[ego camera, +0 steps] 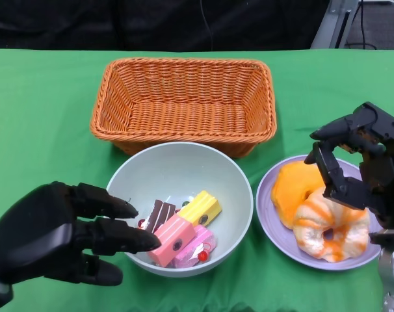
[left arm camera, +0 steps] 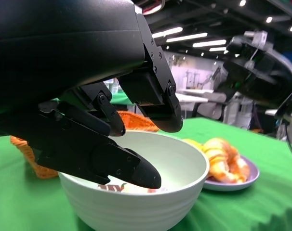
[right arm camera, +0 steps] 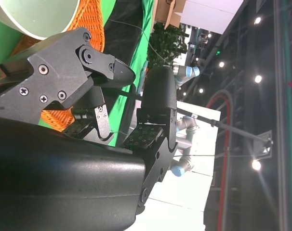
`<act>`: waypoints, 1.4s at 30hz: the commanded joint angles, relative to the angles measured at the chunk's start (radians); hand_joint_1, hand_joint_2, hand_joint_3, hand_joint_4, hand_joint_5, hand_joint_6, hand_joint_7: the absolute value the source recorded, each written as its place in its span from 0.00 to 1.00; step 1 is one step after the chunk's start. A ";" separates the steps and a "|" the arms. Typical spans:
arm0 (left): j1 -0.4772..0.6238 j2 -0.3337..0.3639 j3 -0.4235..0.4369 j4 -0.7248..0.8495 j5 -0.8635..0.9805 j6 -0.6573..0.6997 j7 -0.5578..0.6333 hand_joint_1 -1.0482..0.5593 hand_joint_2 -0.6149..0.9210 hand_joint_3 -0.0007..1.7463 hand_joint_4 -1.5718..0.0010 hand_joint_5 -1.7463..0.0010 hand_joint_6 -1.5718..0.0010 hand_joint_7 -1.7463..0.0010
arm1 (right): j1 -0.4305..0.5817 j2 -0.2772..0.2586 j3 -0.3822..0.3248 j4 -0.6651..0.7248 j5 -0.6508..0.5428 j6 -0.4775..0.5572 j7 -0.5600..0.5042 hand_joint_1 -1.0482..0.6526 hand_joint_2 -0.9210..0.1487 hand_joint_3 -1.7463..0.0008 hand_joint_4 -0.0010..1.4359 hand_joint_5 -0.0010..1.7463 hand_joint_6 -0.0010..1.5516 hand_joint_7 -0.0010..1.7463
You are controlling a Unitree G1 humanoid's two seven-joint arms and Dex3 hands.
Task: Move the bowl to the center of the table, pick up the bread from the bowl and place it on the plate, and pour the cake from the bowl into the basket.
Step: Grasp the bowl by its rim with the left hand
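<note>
The bread step looks finished: two pieces of bread (ego camera: 320, 211) are seen lying on the plate (ego camera: 267, 214), and the bowl (ego camera: 177, 162) stands near the middle of the green table (ego camera: 41, 110), just in front of the basket (ego camera: 184, 104). Only the cake (ego camera: 181, 234) is left in the bowl, several coloured pieces gathered at its near side, so the pouring step is judged to be in hand. The left hand (ego camera: 51, 237) is held at the bowl's near-left rim with fingers spread and nothing in them; whether the fingertips touch the rim cannot be told. The right hand (ego camera: 353, 162) is raised over the plate's far side, fingers apart and empty. For the next move, the rim must be gripped firmly by the left hand, and the bowl lifted and tipped over the basket's near wall so that the cake slides in. The basket's front edge touches or nearly touches the bowl, so the lift must clear that wall. The plate sits just beside the bowl on the right and could be knocked if the bowl is swung sideways.
</note>
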 commanded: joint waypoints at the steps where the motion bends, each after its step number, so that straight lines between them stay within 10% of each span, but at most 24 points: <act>1: 0.024 0.036 -0.042 -0.039 0.048 0.053 0.052 0.34 0.93 0.00 0.38 0.94 0.39 0.99 | 0.007 -0.001 0.003 -0.018 -0.002 -0.007 -0.002 0.56 0.41 0.41 0.50 0.81 0.46 0.63; 19: 0.062 0.197 -0.295 -0.182 0.099 0.332 0.151 0.32 0.95 0.00 0.36 0.97 0.40 1.00 | 0.023 0.008 0.015 -0.035 -0.038 -0.003 -0.025 0.51 0.33 0.54 0.49 0.80 0.47 0.62; 42: 0.061 0.252 -0.544 -0.356 0.087 0.712 0.000 0.31 1.00 0.01 0.40 1.00 0.45 1.00 | 0.039 0.018 0.037 -0.063 -0.067 0.003 -0.044 0.52 0.31 0.56 0.49 0.79 0.46 0.63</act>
